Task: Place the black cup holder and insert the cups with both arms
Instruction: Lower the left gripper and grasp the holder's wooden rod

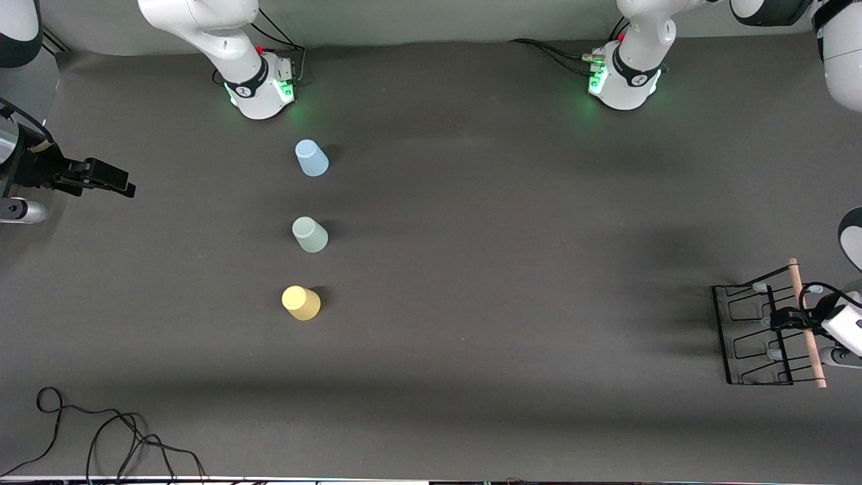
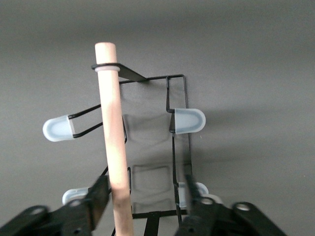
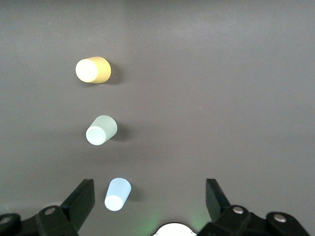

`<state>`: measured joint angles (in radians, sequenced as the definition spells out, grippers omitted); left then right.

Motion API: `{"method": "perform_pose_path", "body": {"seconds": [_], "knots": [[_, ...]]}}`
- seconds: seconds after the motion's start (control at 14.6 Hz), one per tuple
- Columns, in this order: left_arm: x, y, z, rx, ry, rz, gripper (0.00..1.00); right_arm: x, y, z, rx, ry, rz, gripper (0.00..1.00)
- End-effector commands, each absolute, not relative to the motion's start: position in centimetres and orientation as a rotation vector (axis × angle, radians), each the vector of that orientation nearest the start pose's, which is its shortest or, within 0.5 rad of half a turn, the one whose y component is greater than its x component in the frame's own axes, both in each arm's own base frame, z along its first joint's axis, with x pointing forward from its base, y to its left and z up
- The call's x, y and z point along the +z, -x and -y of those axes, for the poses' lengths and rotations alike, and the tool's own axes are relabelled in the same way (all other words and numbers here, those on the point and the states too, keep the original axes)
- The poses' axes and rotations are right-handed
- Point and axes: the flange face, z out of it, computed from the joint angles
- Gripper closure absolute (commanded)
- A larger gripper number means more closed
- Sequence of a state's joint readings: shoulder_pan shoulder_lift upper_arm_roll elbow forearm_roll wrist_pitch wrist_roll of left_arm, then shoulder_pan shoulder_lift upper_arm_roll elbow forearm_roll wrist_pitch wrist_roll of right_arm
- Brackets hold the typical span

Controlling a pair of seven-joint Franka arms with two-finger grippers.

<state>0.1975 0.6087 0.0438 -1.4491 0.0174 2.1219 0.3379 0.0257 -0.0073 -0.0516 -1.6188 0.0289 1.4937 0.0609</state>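
Fingers (image 2: 96, 196) of the left gripper (image 1: 789, 319) straddle the wooden handle (image 2: 114, 142) of the black cup rack (image 1: 754, 337); one touches it, the other stands off, so not clamped. Rack sits at the left arm's end of the table (image 1: 512, 269), near the front camera. Yellow cup (image 1: 301, 302) stands nearest among the cups, toward the right arm's end; grey-green cup (image 1: 310, 234) farther, blue cup (image 1: 311, 157) farthest, all upside down in a row. Right gripper (image 3: 150, 199) waits high at its end of the table, fingers wide, holding nothing.
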Motion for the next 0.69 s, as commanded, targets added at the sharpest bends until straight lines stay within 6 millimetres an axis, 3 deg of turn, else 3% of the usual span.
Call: {"method": "perform_pose_path", "body": {"seconds": [0.0,0.34,0.55,0.62], "knots": [[34.8,-70.4,-16.9,-0.095,3.082,-0.204,1.0,60.4,-54.1,0.7,0.173,3.092,-0.155,0.0],[34.5,-70.1,-16.7,-0.08,3.081,-0.243,1.0,60.3,-54.1,0.9,0.175,3.092,-0.153,0.0],[37.2,-70.8,-13.3,-0.126,3.087,-0.146,1.0,60.3,-54.1,0.9,0.175,3.092,-0.148,0.0],[38.2,-70.9,-11.3,-0.123,3.094,-0.114,1.0,60.3,-54.1,0.9,0.175,3.094,-0.148,0.0]]}}
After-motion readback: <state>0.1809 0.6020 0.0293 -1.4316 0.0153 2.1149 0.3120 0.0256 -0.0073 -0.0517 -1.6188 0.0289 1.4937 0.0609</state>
